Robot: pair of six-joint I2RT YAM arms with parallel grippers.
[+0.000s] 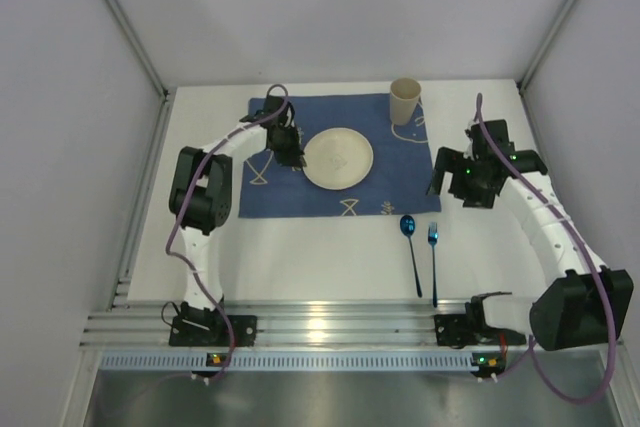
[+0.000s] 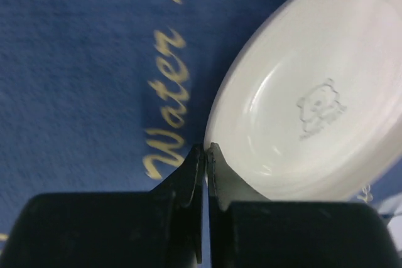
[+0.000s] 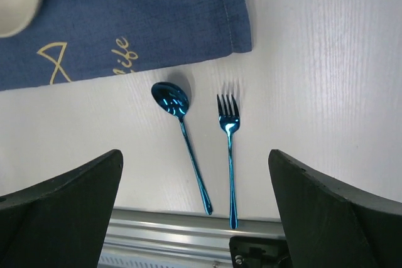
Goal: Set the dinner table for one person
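Your L gripper is clenched on the plate rim, plate on the blue cloth mid dinner table, so plate-placing looks nearly done; next let go & w/ the wide-open R gripper pinch spoon or fork

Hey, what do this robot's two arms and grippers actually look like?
Both arms are alike: the left arm and right arm have white tube links joined by bulky black joint housings, with a purple cable trailing along each. The left gripper and right gripper have matte black wedge-shaped fingers. Small green lights glow on the right arm.
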